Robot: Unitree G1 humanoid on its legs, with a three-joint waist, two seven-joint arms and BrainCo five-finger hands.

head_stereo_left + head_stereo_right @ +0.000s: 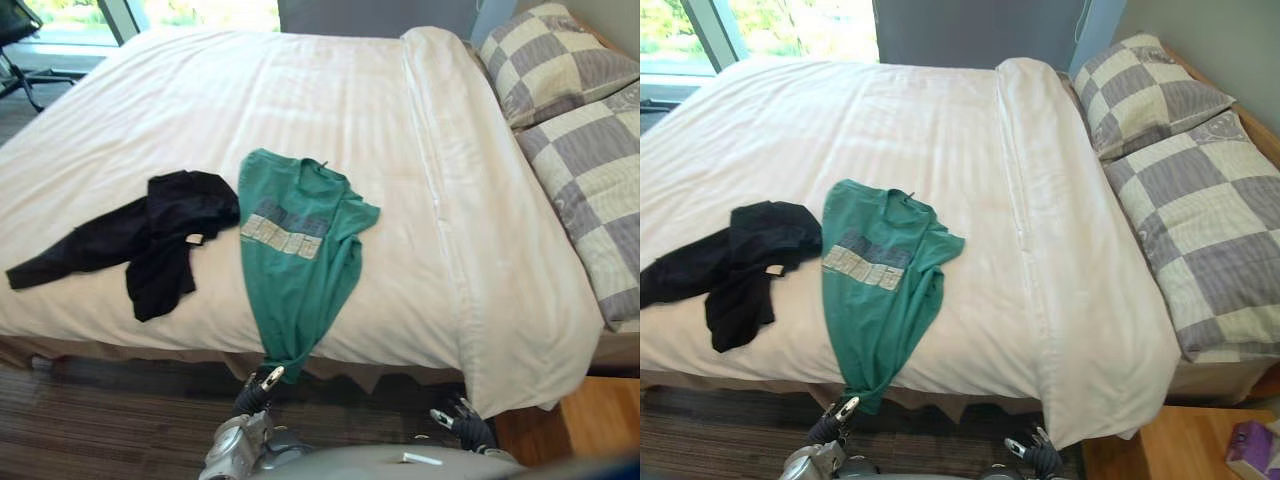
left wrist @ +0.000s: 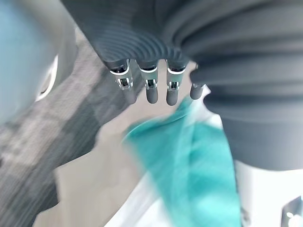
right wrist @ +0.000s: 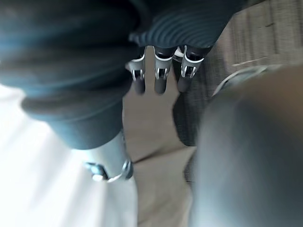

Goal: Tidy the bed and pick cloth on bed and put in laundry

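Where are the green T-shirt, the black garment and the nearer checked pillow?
green T-shirt [image 1: 300, 290], left eye view, front below the print
black garment [image 1: 165, 235], left eye view, bunched middle
nearer checked pillow [image 1: 1210, 250], right eye view, top face

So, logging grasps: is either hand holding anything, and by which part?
Nothing clearly: left hand open by the hem of the shirt; right hand empty.
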